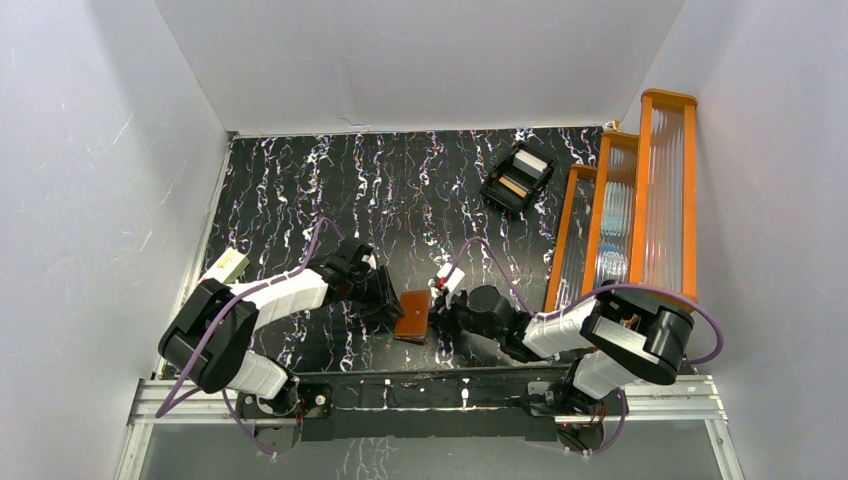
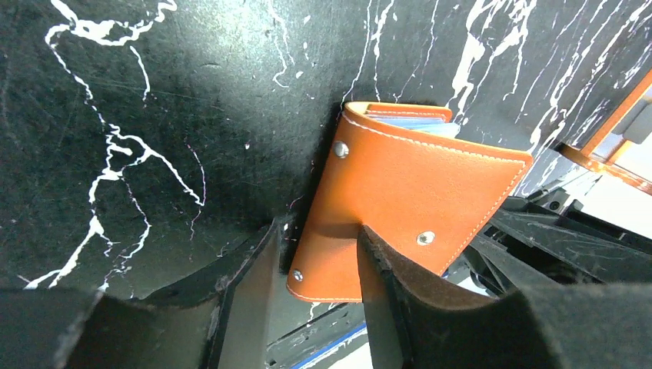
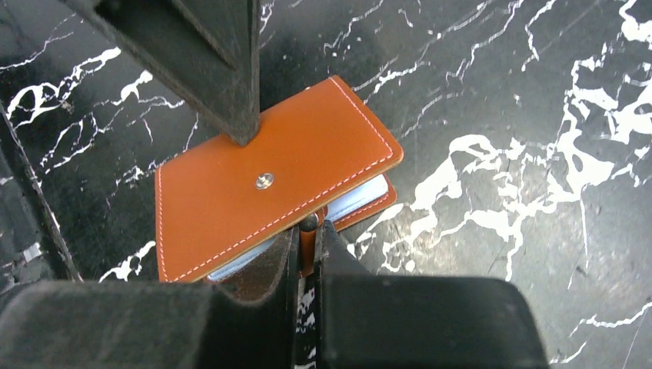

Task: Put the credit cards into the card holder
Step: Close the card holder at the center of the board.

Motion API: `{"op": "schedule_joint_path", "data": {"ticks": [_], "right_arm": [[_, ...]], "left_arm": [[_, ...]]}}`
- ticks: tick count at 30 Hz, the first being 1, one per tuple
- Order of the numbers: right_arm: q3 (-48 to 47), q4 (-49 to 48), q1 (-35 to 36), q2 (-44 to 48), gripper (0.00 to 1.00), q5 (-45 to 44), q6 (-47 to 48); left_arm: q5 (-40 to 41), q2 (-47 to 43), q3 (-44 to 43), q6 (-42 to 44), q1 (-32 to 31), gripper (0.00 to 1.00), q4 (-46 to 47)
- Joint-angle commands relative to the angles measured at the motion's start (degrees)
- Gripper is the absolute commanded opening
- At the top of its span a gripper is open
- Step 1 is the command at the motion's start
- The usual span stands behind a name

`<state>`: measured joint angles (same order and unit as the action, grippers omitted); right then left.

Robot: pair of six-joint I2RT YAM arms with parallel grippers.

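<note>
Right gripper (image 3: 309, 229): pinched on card holder (image 3: 323, 154) edge
Left gripper (image 2: 319, 231): jaws parted, gripping nothing
Credit cards (image 2: 407, 121): tucked inside

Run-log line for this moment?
card holder: folded on table, cards tucked inside | left gripper: open, touching cover | right gripper: shut on holder's edge

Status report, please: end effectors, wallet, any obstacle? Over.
Left end effector open, one finger on wallet. Right end effector shut on wallet's lower flap. Wallet folded, cards visible inside. No obstacle near wallet.
</note>
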<state>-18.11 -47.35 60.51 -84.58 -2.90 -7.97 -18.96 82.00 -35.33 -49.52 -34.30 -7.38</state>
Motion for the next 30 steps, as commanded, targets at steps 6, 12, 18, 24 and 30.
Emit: {"op": "schedule_joint_path", "data": {"ticks": [6,12,18,24,30], "right_arm": [[4.73,-15.68,0.22,1.33,0.0,-1.64,-4.46],[5.41,-17.63,0.18,1.41,0.0,-2.0,-4.88],[5.56,-17.62,0.17,2.31,0.0,-3.1,-4.93],[4.13,-17.06,0.16,-0.52,0.0,0.47,-3.41],[2.51,-14.78,0.16,-0.02,0.0,2.21,0.37]], "left_arm": [[8.02,3.78,-0.11,0.79,-0.77,0.42,-7.97],[8.91,4.46,-0.31,0.67,-0.76,0.42,-8.61],[8.62,5.01,-0.74,0.65,-0.81,0.42,-8.72],[4.42,-0.33,-3.61,0.76,-0.85,0.42,-9.45],[5.36,-7.47,-8.04,0.17,-1.02,0.43,-14.04]]}}
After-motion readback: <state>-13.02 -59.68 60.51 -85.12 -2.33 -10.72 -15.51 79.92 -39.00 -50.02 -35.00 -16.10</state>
